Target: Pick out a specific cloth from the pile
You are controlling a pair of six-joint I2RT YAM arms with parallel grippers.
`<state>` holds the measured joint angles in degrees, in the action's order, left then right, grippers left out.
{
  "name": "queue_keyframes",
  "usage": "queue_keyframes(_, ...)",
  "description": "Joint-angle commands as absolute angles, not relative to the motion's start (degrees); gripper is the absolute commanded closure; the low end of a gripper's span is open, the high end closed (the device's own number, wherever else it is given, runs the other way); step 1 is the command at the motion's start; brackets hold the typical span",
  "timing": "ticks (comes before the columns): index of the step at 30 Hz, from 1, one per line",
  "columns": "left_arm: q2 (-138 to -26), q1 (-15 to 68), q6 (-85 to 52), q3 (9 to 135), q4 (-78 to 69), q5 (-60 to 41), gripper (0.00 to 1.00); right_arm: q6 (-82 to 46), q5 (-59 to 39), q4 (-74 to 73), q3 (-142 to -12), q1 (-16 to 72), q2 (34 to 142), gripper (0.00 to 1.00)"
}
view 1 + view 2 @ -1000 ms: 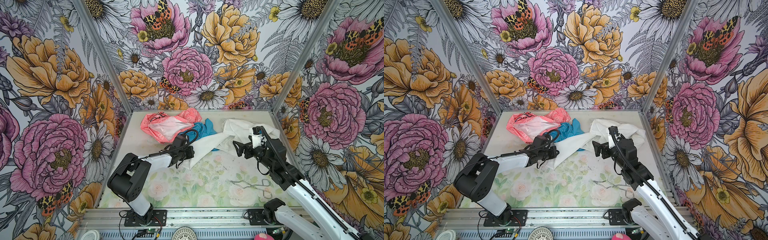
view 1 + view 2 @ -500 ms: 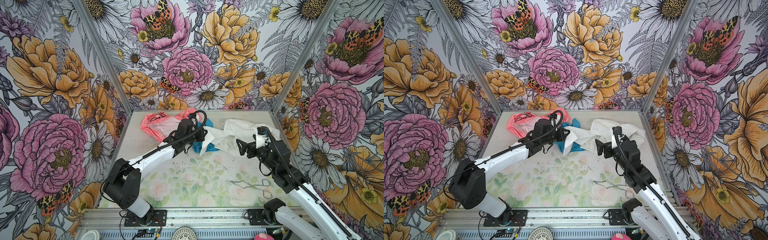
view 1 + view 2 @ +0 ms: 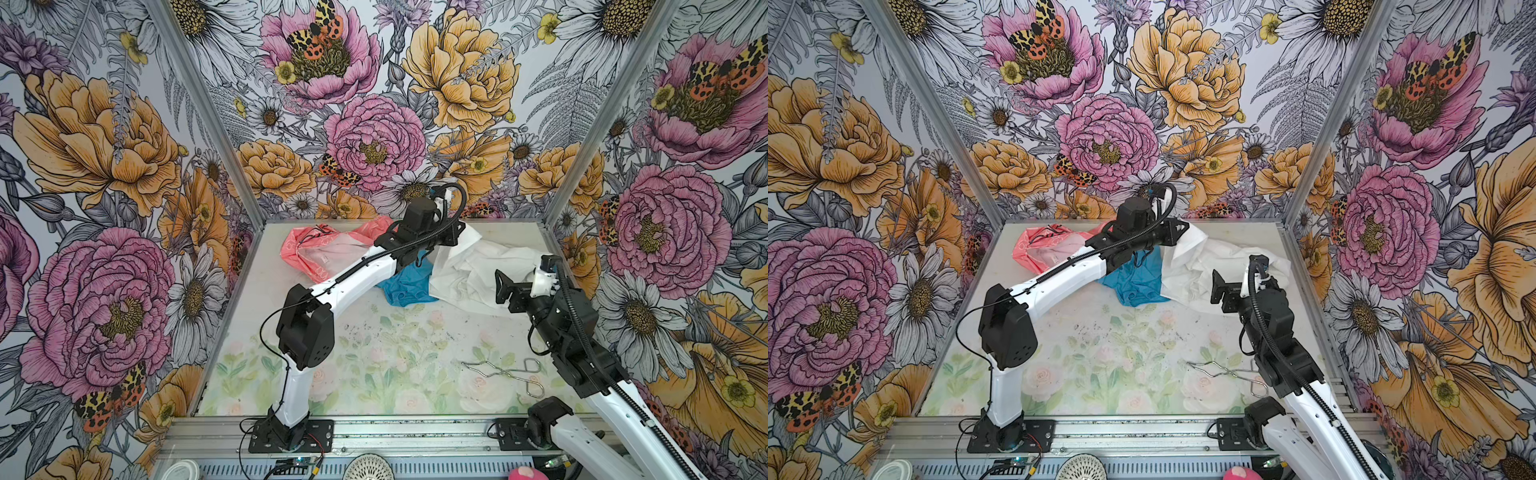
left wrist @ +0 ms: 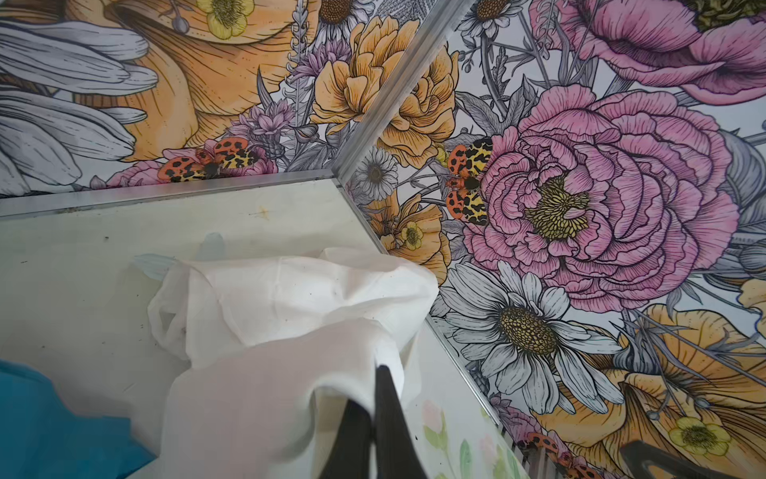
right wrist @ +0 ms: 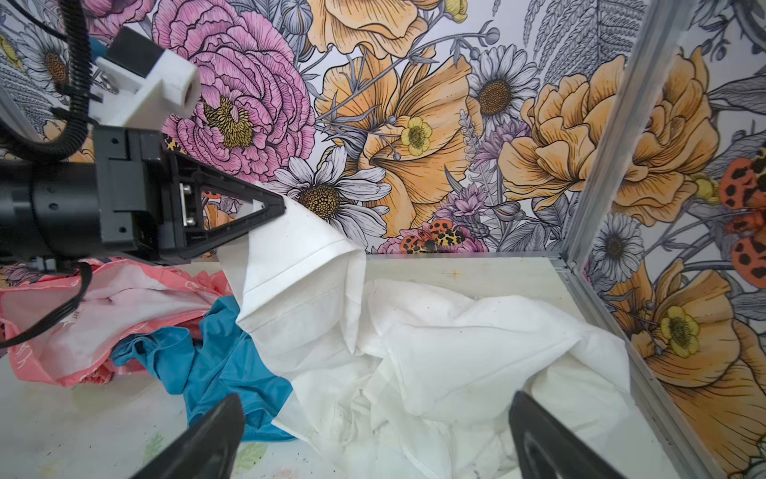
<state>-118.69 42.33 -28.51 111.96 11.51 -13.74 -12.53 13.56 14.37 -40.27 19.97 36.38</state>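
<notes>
Cloth [image 3: 482, 270] looks white and wrinkled, one corner pinched by left end effector [image 5: 282, 206], now lifted nearer twelve o'clock. Right end effector [image 5: 375, 396] gapes.

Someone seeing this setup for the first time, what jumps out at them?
The loud floral wallpaper covers every wall of the booth. At the back of the table, the left gripper pinches a raised corner of the white cloth, with the blue cloth and coral-pink cloth lying left of it in both top views. The right gripper hovers open near the white folds.
</notes>
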Motion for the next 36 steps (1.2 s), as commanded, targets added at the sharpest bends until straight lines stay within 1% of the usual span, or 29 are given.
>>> queue_keyframes(1,-125.0,43.5,-28.4,122.4,13.8,-16.2,1.00,-13.5,18.0,14.7,-40.2,19.0,35.0,0.01)
queue_keyframes(7,-141.9,45.9,-32.9,146.0,14.7,-18.6,1.00,-13.8,22.0,15.7,-40.3,18.2,32.1,0.00)
queue_keyframes(10,-150.2,47.3,-35.8,157.4,14.0,-18.1,1.00,-14.0,24.0,16.4,-40.6,18.0,30.1,0.00)
queue_keyframes(11,-152.1,47.8,-37.0,159.2,12.5,-17.8,1.00,-14.0,24.6,16.7,-40.8,18.0,29.4,0.01)
queue_keyframes(14,-154.1,49.0,-40.1,157.1,7.6,-16.4,1.00,-13.7,25.7,17.7,-41.7,18.0,28.2,0.00)
queue_keyframes(15,-154.6,49.4,-40.1,156.2,7.3,-15.9,0.96,-13.7,25.7,18.1,-42.1,18.0,28.1,0.01)
queue_keyframes(17,-155.6,50.1,-39.4,155.5,8.2,-16.0,0.84,-13.7,25.6,18.6,-42.6,18.0,28.0,0.01)
queue_keyframes(19,-156.7,50.5,-38.7,155.5,9.6,-16.7,0.64,-14.0,25.2,18.7,-42.9,18.0,28.0,0.01)
queue_keyframes(22,-156.5,50.7,-37.7,155.3,12.0,-18.4,0.52,-14.8,24.9,18.8,-43.0,18.0,28.1,0.01)
queue_keyframes(24,-154.5,50.4,-35.5,154.1,14.6,-18.6,0.39,-15.3,24.5,18.9,-43.1,18.0,28.2,0.01)
queue_keyframes(25,-153.1,50.4,-34.3,152.7,15.2,-18.6,0.35,-15.4,24.3,18.9,-43.2,17.9,28.3,0.01)
queue_keyframes(27,-148.6,50.1,-31.6,147.6,16.1,-18.0,0.22,-15.6,23.8,18.9,-43.5,17.9,28.5,0.01)
queue_keyframes(30,-142.5,49.5,-29.0,139.6,16.7,-16.9,0.11,-15.9,23.2,19.1,-43.8,18.0,28.9,0.00)
queue_keyframes(32,-139.3,49.2,-27.6,135.8,17.4,-16.7,0.05,-16.1,22.9,19.1,-44.0,17.9,29.2,0.01)
queue_keyframes(36,-134.5,48.5,-24.3,131.3,21.7,-15.9,0.03,-16.2,21.1,19.2,-44.4,18.0,30.6,0.01)
